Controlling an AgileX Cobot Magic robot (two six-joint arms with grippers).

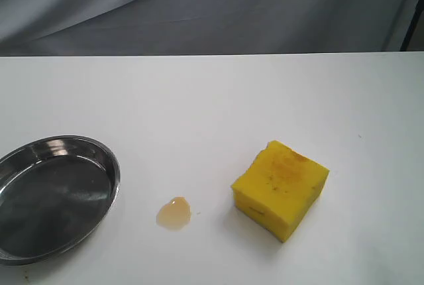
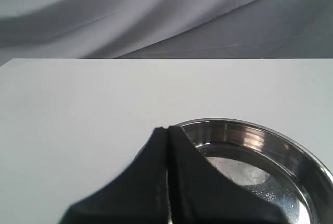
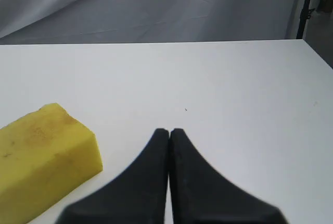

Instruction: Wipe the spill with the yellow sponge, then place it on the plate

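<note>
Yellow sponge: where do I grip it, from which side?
Probably from above with the right gripper, opened first: fingers on two opposite side walls of the yellow sponge. It lies flat, thick and square, turned diagonally, so rotate to match.

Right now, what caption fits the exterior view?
An amber spill lies between steel plate and yellow sponge on white table.

White worktop [image 1: 218,99] — grey draped cloth [image 1: 199,6] behind its far edge, dark pole [image 3: 304,0] beyond the far right corner.

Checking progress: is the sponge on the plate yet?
No, the sponge sits on the table, well apart from the plate.
</note>
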